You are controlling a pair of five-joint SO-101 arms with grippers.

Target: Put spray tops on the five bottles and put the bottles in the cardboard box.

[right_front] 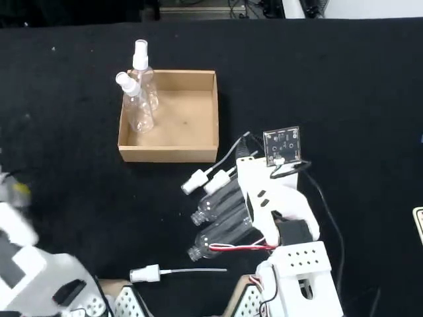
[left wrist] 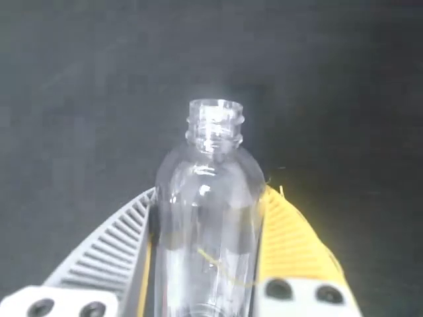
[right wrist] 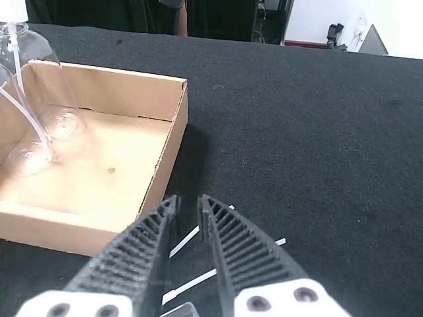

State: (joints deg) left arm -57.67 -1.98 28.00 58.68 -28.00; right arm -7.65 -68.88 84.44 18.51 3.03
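My left gripper (left wrist: 210, 198) is shut on a clear bottle (left wrist: 210, 172) with no top, its threaded neck pointing away from the camera. The left arm (right_front: 33, 264) sits at the table's near left corner. My right gripper (right wrist: 188, 203) hangs just to the right of the cardboard box (right wrist: 173, 142), fingers a narrow gap apart with nothing between them, above white spray tubes (right wrist: 198, 281). Two capped bottles (right_front: 141, 105) stand in the box (right_front: 198, 119). Two bare bottles (right_front: 218, 221) lie by the right arm. Two spray tops (right_front: 205, 181) lie near them.
A third spray top (right_front: 147, 273) with its long tube lies near the table's front edge. The right arm's white body (right_front: 284, 211) covers part of the lying bottles. Black cloth spreads to the right of the box and at the far left.
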